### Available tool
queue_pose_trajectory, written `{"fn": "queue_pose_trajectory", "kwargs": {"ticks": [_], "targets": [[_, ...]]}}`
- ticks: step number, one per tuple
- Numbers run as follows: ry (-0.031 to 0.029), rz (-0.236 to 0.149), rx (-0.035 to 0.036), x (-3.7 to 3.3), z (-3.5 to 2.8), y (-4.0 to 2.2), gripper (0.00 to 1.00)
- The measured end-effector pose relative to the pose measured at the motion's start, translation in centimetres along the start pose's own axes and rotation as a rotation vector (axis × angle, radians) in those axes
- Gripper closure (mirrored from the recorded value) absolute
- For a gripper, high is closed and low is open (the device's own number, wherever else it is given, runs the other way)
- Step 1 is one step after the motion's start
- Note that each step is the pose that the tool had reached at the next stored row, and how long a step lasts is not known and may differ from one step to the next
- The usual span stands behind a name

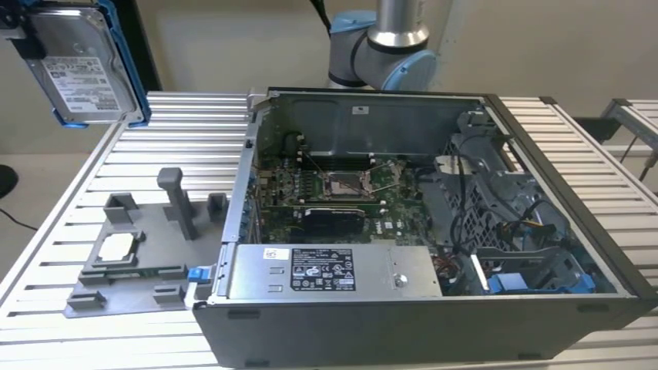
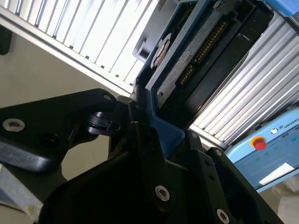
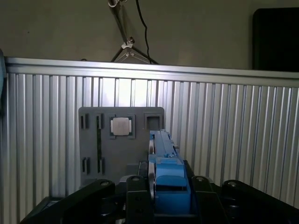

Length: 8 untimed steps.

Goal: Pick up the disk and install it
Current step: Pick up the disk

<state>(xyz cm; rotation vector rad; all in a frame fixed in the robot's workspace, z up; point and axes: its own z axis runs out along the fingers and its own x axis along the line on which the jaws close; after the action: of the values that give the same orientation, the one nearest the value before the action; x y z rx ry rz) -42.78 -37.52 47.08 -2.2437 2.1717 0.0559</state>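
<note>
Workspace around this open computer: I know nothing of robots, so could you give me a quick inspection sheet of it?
Surface: ribbed metal table under everything.
Job's things: disk held aloft above the table, to the exterior view's left of the open computer case; not installed.
Clutter: grey fixture tray holding a small square chip.
Hand: hand shut on the disk's blue bracket.
Cables: wire bundles inside the case.
Surroundings: arm base behind the case; beige wall.
</note>
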Motion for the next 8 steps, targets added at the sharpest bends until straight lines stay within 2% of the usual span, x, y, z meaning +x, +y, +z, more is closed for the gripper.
{"fn": "queue_pose_trajectory", "kwargs": {"ticks": [4, 8], "targets": [[0.0, 0.0, -0.0001, 0.0, -0.01, 0.0, 1.0], [0.0, 0.0, 0.0, 0.01, -0.01, -0.3, 1.0]]}}
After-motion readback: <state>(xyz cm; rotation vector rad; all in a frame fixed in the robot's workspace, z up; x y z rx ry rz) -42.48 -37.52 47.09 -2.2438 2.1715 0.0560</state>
